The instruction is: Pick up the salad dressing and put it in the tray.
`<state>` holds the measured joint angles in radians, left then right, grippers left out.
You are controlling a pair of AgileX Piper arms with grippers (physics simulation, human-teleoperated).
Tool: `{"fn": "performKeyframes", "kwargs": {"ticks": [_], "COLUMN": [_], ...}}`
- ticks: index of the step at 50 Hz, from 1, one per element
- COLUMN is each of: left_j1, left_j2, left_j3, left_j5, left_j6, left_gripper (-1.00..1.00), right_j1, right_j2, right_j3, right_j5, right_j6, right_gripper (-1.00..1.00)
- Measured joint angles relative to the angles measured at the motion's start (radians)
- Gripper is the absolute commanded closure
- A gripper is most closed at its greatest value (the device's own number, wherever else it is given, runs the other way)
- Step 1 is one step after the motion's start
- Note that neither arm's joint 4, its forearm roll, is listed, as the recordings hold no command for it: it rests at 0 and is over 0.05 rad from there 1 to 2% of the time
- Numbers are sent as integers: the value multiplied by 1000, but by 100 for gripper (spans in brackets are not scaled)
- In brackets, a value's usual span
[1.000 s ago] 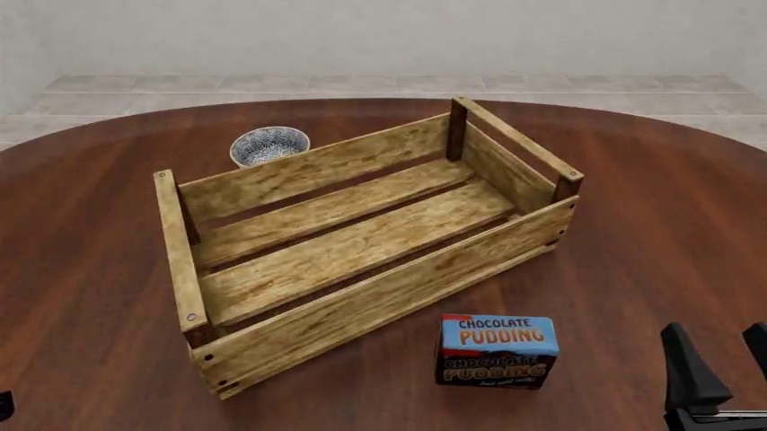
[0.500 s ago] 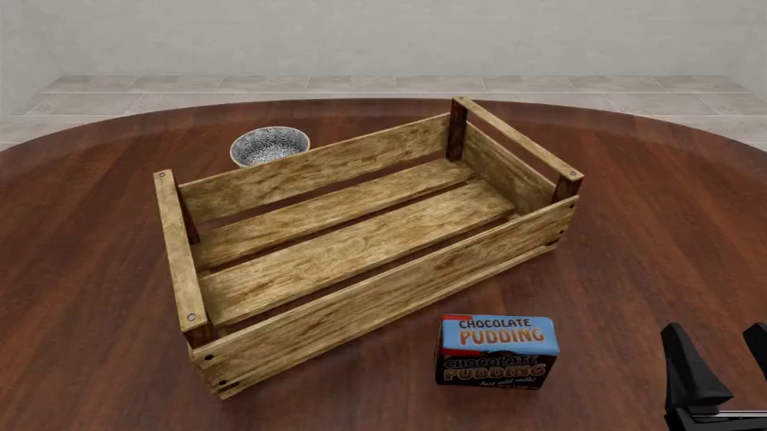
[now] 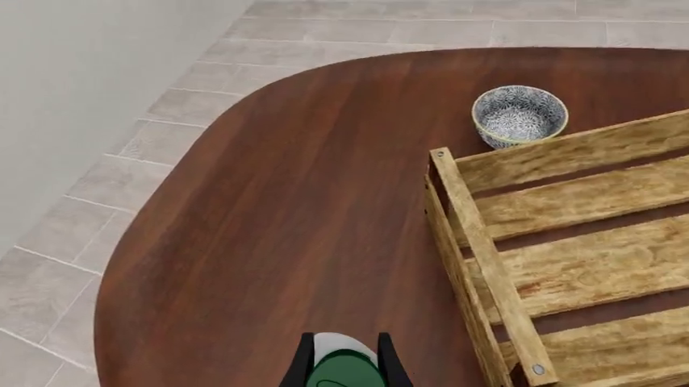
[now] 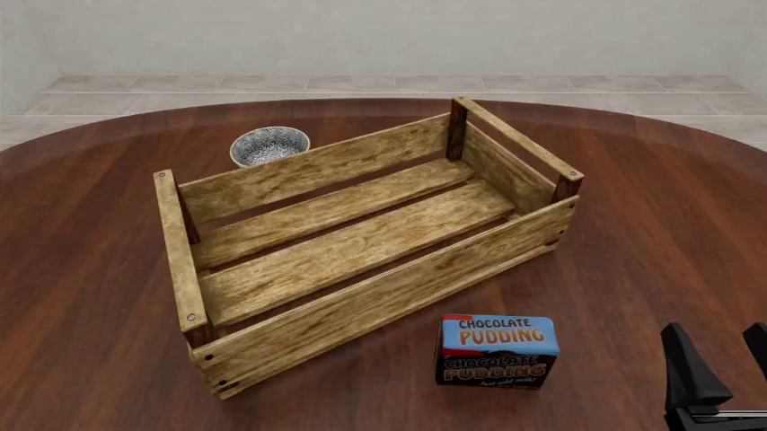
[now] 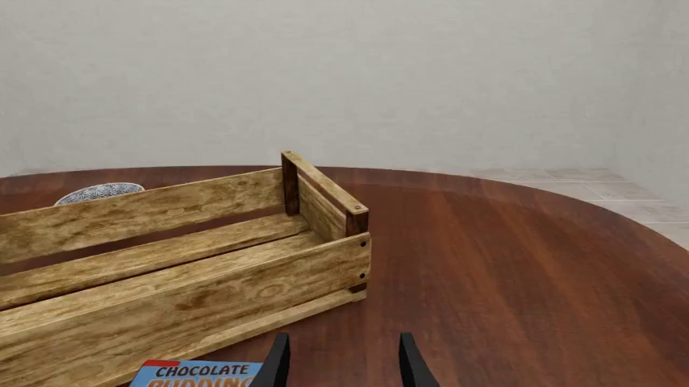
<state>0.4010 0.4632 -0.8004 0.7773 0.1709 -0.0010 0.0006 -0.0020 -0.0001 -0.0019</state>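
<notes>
Left gripper (image 3: 346, 364) has its jaws clamped on the bottle (image 3: 344, 367), well short of the crate (image 3: 490, 266); could clip that wall swinging in. Right gripper (image 5: 342, 359) sits with jaws apart, holding nothing.

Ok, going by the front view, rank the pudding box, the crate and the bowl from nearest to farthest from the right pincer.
1. Chocolate pudding box: just left of the right pincer, near table edge.
2. Crate: mid-table, beyond the box.
3. Bowl: behind the crate's far left wall.
</notes>
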Motion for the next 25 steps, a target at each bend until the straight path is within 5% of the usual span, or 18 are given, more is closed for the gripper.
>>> {"fn": "performKeyframes", "kwargs": {"ticks": [25], "left_j1": [-244], "left_j2": [118], "left_j3": [-163], "left_j5": [-44], "left_j6": [39], "left_gripper": [100], "right_j1": [0], "right_j2": [0], "right_j3": [0], "right_j5": [0], "right_j6": [0], "right_gripper": [-100]}}
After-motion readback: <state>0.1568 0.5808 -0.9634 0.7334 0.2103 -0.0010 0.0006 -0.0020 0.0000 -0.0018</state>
